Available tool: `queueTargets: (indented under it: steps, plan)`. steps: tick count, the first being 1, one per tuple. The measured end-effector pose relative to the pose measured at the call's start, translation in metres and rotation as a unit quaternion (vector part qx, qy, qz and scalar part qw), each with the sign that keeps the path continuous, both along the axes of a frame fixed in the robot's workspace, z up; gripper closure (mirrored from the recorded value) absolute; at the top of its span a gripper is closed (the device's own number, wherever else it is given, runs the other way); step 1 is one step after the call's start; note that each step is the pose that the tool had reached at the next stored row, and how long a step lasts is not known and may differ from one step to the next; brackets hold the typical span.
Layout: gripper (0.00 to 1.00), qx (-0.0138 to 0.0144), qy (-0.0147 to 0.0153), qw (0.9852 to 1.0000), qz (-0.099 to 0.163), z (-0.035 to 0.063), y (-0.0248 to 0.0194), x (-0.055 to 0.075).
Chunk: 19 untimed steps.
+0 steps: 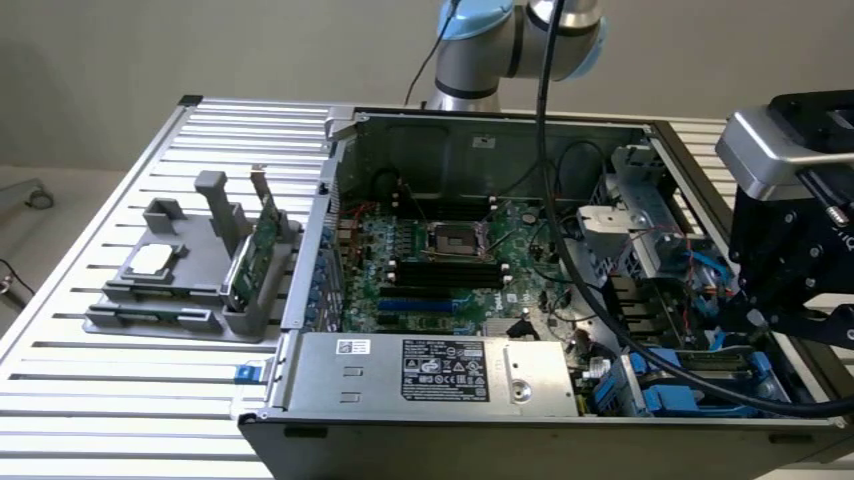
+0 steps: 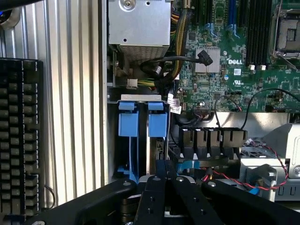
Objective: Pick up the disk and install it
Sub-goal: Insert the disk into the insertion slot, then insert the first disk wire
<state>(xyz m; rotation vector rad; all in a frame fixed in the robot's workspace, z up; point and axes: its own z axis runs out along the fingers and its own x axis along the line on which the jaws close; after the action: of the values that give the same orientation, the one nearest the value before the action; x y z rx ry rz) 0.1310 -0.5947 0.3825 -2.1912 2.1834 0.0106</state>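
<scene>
In the wrist view the disk (image 2: 157, 140) stands edge-on in the drive bay at the case's front corner, with its blue bracket (image 2: 158, 123) at the top. A second blue bracket (image 2: 129, 124) sits in the slot beside it. My gripper (image 2: 164, 165) is shut, its black fingers (image 2: 154, 197) meeting right at the disk's near end. I cannot tell whether they pinch any part of it. In the exterior view my black wrist block (image 1: 787, 240) hangs over the blue-framed bay (image 1: 714, 365) at that view's right.
The open computer case (image 1: 534, 430) lies on a slatted metal table (image 1: 134, 400), with motherboard (image 1: 441, 250), power supply (image 1: 427, 370) and thick black cables (image 1: 601, 310) inside. A grey holder (image 1: 187, 290) carries a green card (image 1: 260, 255) and a silver chip (image 1: 151, 260). A keyboard (image 2: 21, 140) lies beside the case.
</scene>
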Motion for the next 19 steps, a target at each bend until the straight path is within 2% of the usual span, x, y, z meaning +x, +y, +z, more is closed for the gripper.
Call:
queueTargets:
  steps: [17, 19]
  plan:
    - [0.89, 0.0000, 0.0002, 1.0000, 0.000, 0.0000, 0.0000, -0.0001]
    - [0.83, -0.0001, 0.0002, 1.0000, 0.000, 0.0000, 0.0000, -0.0001]
